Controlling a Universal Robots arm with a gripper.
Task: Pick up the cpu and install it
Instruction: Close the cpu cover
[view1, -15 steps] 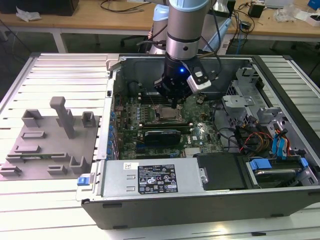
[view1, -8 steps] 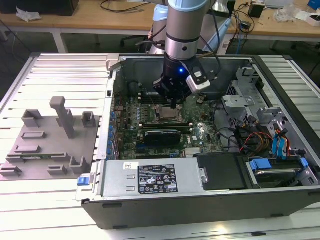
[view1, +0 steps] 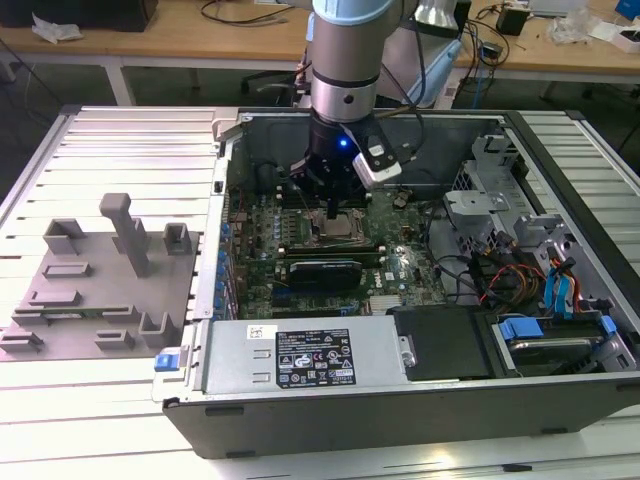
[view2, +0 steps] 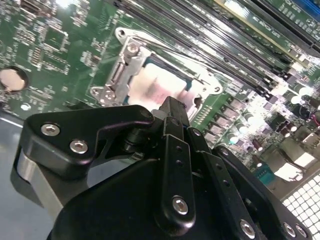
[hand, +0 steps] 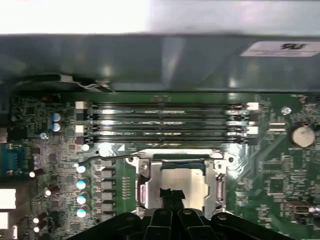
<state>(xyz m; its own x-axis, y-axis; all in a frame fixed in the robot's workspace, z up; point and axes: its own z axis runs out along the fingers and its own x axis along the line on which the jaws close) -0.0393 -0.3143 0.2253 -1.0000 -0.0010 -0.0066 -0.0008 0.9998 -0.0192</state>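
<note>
The exterior view stands off the arm (view1: 345, 60), high and well back, looking steeply down across the slatted worktop (view1: 120, 130) into the whole open computer case (view1: 400, 400). The first wrist view sits close above the motherboard (hand: 50, 150), looking past the gripper (hand: 171, 196) over the socket frame (hand: 145, 182) and memory slots (hand: 165, 122) towards the case wall (hand: 160, 60). The second wrist view is nearer and slanted, peering over the gripper's black linkage (view2: 172, 105). Both wrist views share the socket frame (view2: 122, 75) and the memory slots (view2: 220, 45). In the exterior view that same socket frame (view1: 338, 228) lies small beneath the arm.
</note>
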